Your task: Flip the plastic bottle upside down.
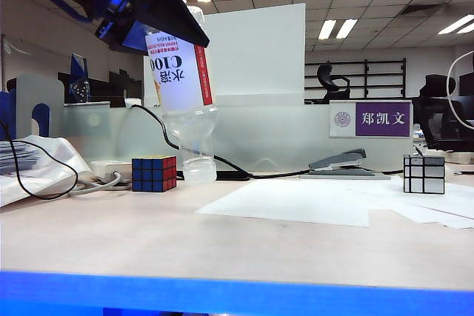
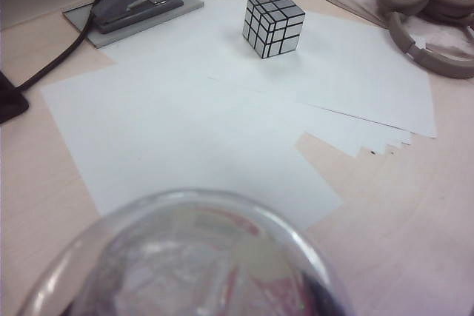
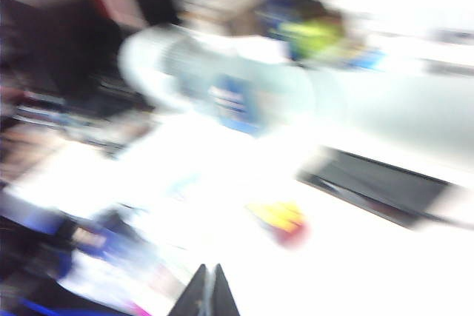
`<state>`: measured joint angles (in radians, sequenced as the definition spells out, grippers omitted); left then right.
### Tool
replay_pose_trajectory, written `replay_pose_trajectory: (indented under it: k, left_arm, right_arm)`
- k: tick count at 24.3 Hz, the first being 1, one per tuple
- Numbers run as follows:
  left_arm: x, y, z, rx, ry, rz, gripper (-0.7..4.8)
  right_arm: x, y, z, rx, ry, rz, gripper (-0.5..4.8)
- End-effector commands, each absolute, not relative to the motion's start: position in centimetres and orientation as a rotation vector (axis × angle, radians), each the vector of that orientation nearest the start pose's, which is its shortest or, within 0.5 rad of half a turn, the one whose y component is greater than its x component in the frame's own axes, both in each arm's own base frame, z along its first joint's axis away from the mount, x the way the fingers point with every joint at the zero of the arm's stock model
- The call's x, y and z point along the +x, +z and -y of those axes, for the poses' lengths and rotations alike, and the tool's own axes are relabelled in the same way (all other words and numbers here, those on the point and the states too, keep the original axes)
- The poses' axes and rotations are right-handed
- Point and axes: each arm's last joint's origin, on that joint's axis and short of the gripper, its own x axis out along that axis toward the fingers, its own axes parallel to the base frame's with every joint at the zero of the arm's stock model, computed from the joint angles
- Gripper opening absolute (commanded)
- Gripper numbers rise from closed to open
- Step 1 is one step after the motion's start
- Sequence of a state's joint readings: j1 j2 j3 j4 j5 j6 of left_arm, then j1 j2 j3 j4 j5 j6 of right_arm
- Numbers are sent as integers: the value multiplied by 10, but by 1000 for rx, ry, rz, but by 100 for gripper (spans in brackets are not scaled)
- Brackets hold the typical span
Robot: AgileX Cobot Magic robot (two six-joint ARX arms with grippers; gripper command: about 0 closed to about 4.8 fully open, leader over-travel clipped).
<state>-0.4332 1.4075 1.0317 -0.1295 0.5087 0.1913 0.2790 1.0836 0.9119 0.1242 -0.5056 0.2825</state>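
Observation:
The plastic bottle (image 1: 180,72) hangs upside down and slightly tilted, its clear cap (image 1: 198,172) low over the table right next to a colourful Rubik's cube (image 1: 154,173). Its cream label with the red stripe reads inverted. My left gripper (image 1: 172,26) is shut on the bottle's upper part, near its base, at the top left of the exterior view. In the left wrist view the bottle's rounded clear base (image 2: 194,257) fills the foreground and hides the fingers. My right gripper (image 3: 208,295) is shut and empty in a heavily blurred view; it does not show in the exterior view.
White paper sheets (image 1: 296,201) lie mid-table. A silver mirror cube (image 1: 424,174) stands at the right and a grey stapler (image 1: 342,163) behind the sheets. A black cable (image 1: 148,120) runs behind the bottle. Headphones (image 2: 426,16) lie beyond the mirror cube (image 2: 273,24).

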Motion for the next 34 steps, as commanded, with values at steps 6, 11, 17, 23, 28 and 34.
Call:
replay_pose_trajectory:
  k: [6,11,17,23,28,34]
  left_arm:
    - [285,272,149,157,-983,-444,-6]
    - [288,267,150,155,-984,-454,-6]
    - [290,265,151,157,-980,-453,-6]
    - [295,265,154,156,-982,-498,-6]
    - [302,275,157,181,-988,-527,-6]
    - [304,287,157,194,-983,-542,-6]
  right_arm:
    - [183,338,-61,74,536,-397,-6]
    - [166,337,-56,12,516,-446,-6]
    - [157,334,-55,-17,529,-494,-6]
    - [150,328,-68,-83,576,-542,-6]
    - [145,328,-79,-116,610,-540,-6]
    - [142,326,-82,-132,622,-561,-5]
